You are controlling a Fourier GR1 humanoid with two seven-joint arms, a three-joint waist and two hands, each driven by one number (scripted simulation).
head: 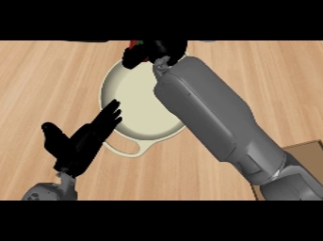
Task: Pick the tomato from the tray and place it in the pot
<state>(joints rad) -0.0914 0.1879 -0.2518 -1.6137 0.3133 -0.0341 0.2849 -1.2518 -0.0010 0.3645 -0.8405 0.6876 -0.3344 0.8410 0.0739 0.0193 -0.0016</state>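
1. Head view: the counter (38,84) is light brown wood and fills almost the whole view.
2. The right arm (219,122) is big and grey. It comes in from the lower right and goes up across the pot to the far rim.
3. The pot (139,110) is cream and round. It sits in the middle of the counter. One handle (129,148) sticks out at its near side. The arm hides the right part of the pot.
4. The left hand (80,139) is black. It is at the lower left, just beside the near left rim of the pot. Its fingers are straight and close together, with only the thumb held apart, and it holds nothing. The fingertips lie over the pot's rim.
5. The right hand (157,52) is black too. It is at the top, over the far rim of the pot. Its fingers are curled around the tomato.
6. A brown tray (310,153) peeks out at the lower right, behind the arm.
7. The tomato (135,44) is red with a bit of green. Only a small part shows, at the left side of the right hand. The fingers hide the rest.
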